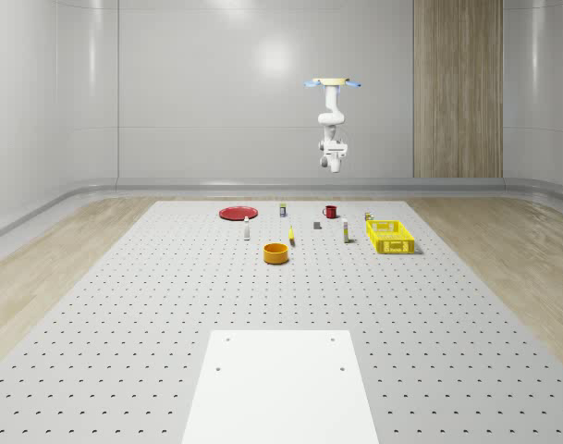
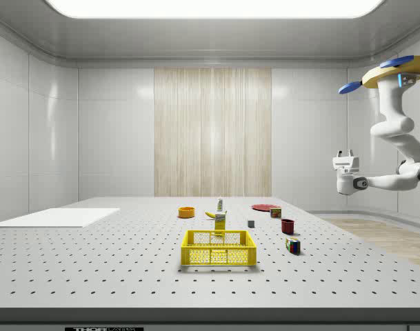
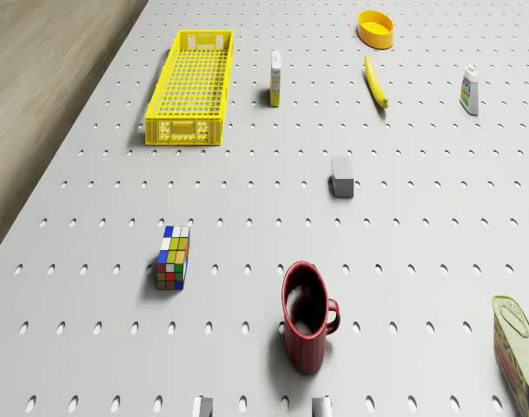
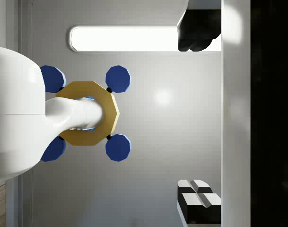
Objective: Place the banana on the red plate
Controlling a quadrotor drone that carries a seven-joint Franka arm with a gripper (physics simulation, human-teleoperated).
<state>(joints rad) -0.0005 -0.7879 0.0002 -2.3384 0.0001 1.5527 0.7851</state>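
Hovering high just beyond the far edge of the surface point(image 1: 124, 305), I am at the very start of the job: nothing is gripped and the approach to the fruit is not yet made.

Reading the whole-scene view from its left, the red plate point(image 1: 236, 213) lies bare near the far edge. Next come a small white bottle point(image 1: 247, 228), then the orange bowl point(image 1: 276, 252). Just beside the bowl, on its right, the banana point(image 1: 291, 238) lies flat on the surface, touching nothing and well apart from the plate. Further right stand a grey block point(image 1: 317, 225) and the red mug point(image 1: 330, 212), and last the yellow crate point(image 1: 392, 236).

My drone point(image 1: 335, 84) hangs in the air well beyond the mug, which sits low in the drone view. My arm is folded beneath the rotors, and my end effector point(image 2: 346, 154) is turned upward, facing the ceiling and my own rotors instead of the surface. Its fingers point(image 4: 199, 201) stand apart with nothing between them, so it is open and empty.

I judge the next move calls for three things:

- coming down and across towards the banana
- swinging the wrist over so that the end effector looks at the surface
- setting the fingers across the banana's narrow width before closing

The bowl so near it leaves little room on that side.
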